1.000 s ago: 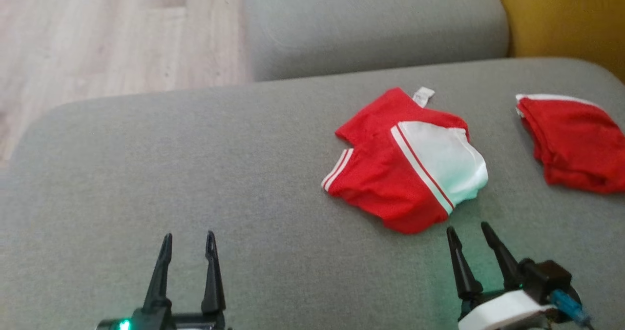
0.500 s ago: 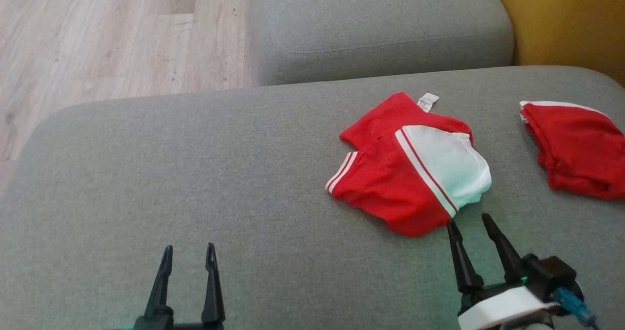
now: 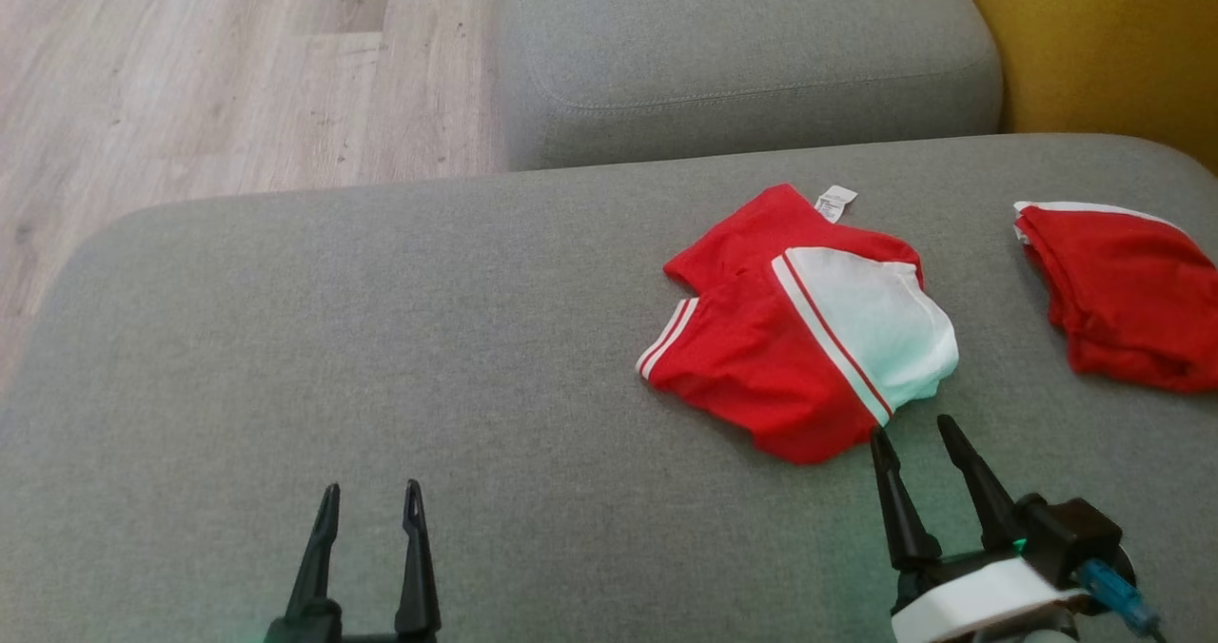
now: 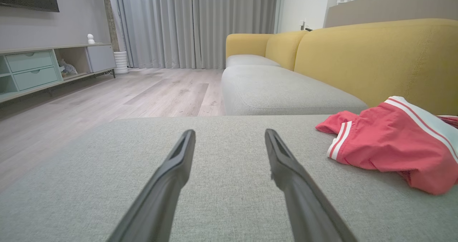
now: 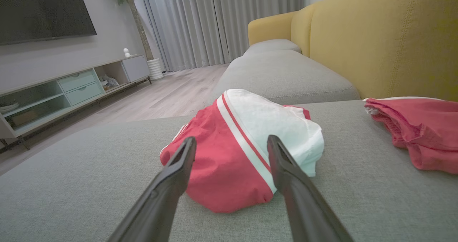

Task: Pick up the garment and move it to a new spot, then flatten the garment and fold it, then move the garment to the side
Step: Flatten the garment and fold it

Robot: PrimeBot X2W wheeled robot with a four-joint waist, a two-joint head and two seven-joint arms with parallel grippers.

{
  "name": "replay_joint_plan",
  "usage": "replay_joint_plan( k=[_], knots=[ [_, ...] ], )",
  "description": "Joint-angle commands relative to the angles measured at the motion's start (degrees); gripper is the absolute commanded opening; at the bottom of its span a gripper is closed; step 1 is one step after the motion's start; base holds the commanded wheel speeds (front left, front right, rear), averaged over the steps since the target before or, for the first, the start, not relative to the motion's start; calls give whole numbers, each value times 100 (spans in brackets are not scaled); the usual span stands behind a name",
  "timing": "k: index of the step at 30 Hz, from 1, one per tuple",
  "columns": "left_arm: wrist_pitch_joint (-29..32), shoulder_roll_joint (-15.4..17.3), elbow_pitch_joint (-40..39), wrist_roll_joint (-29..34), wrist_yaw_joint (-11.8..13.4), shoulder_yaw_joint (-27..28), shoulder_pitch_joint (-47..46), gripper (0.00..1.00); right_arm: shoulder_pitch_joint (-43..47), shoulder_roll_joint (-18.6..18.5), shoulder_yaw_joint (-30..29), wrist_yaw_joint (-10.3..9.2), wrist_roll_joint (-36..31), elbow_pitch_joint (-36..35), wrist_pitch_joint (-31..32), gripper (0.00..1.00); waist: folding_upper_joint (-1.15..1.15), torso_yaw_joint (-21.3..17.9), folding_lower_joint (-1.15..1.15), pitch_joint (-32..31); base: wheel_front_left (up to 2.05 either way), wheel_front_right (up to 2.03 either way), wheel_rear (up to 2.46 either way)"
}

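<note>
Right pincer: released, both fingers spread, nothing between them; tips lie just beside the near hem of the garment and are aimed at it, a placing that reads as the approach for the first pick-up; whether they touch the cloth cannot be told. Garment entry: red sports shorts with a white panel and white striping, lying crumpled and part-doubled on the right half of the sofa seat; not yet lifted, flattened or folded. In the right wrist view the bunched cloth sits squarely between the spread fingers, so the near edge looks the likely hold. Care label: white, sticking out at the far edge, a sign the cloth is twisted. Second red garment: apart to the right, near the seat's edge, compact; probably not the present concern. Left pincer: released likewise, empty, low over bare seat well to the left of the shorts, seemingly in reserve over the open stretch where a new spot could be had. Beyond: adjoining grey cushion, yellow backrest, pale wood floor.
</note>
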Motion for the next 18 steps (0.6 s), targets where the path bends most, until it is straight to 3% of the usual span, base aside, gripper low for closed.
replay_joint_plan(
  k=[1, 8, 18],
  knots=[
    [-54, -26, -144, 1, 28, 153, -189, 100, -227, -57, 138, -4, -51, -176, -33, 100, 0, -2, 0, 3, 0, 0, 0],
    [-54, -26, -84, -27, -44, 20, -260, 100, -292, -93, 242, -4, -51, -200, -33, 100, 0, -162, 0, 109, 0, 0, 0],
    [-54, -26, 451, 23, -460, -374, -1392, 100, -586, -179, 474, -4, -31, -373, -33, 100, 0, -1028, 0, 663, 0, 0, 0]
  ],
)
